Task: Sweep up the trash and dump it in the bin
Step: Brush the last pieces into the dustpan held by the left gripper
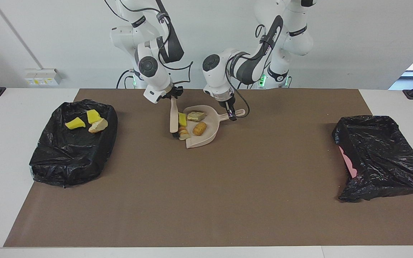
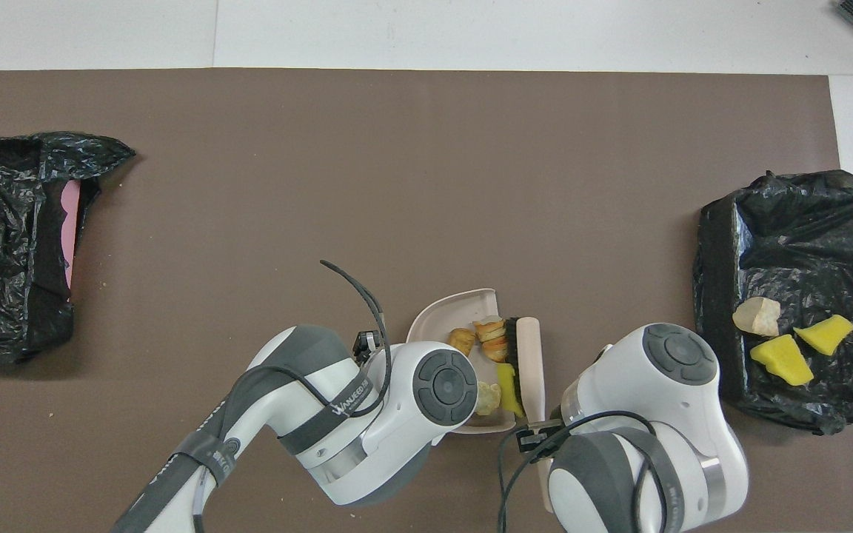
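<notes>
Four chunks [image 1: 192, 124] are sitting at the dustpan [image 1: 210, 133] mouth; right gripper [image 1: 173, 97] clamping brush [image 1: 173, 116], left gripper [image 1: 231, 111] clamping the pan handle.

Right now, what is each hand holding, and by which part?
The right hand grips the brush at the top of its handle. The left hand grips the dustpan by its handle.

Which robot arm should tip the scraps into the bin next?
Probably the left arm: its left gripper holds the dustpan by the handle, with trash in it. The right gripper only holds the brush at the pan's open edge.
</notes>
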`<state>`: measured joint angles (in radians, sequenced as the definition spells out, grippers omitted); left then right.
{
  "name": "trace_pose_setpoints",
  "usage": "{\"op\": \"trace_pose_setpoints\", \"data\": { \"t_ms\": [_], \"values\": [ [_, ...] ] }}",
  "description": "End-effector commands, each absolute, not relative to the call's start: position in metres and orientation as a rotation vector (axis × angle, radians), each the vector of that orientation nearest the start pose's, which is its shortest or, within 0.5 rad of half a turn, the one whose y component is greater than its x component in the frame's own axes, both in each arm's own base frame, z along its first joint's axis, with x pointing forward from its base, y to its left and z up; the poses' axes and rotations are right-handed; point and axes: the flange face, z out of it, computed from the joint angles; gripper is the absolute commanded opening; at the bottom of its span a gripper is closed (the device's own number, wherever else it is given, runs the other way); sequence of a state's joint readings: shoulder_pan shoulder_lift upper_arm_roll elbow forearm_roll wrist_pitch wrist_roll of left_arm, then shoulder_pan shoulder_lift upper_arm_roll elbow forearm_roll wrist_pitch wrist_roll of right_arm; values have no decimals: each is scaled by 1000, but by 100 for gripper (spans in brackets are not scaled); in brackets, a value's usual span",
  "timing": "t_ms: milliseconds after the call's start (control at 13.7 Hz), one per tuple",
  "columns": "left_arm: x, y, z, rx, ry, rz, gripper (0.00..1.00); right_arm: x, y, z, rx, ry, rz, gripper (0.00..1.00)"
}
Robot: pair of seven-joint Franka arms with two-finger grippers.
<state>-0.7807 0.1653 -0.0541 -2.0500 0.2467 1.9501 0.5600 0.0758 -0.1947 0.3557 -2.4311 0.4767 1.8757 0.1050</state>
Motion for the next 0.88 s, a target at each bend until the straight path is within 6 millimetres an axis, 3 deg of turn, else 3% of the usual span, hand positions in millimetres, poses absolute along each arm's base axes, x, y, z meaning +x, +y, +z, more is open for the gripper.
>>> {"op": "trace_pose_setpoints", "data": {
  "t_ms": [0, 146, 584, 803],
  "values": [
    [380, -393, 339, -2065, 1998, 312, 0, 380, 241, 370, -2668, -61, 595, 0],
    [381, -392, 339, -2069, 1997, 308, 0, 391, 242, 390, -2655, -51, 616, 0],
    [382, -393, 338, -2075, 1999, 292, 0, 417, 203, 452, -2842, -186, 637, 0],
    [382, -393, 338, -2073, 1999, 293, 0, 427, 183, 470, -2968, -235, 615, 0]
  ]
}}
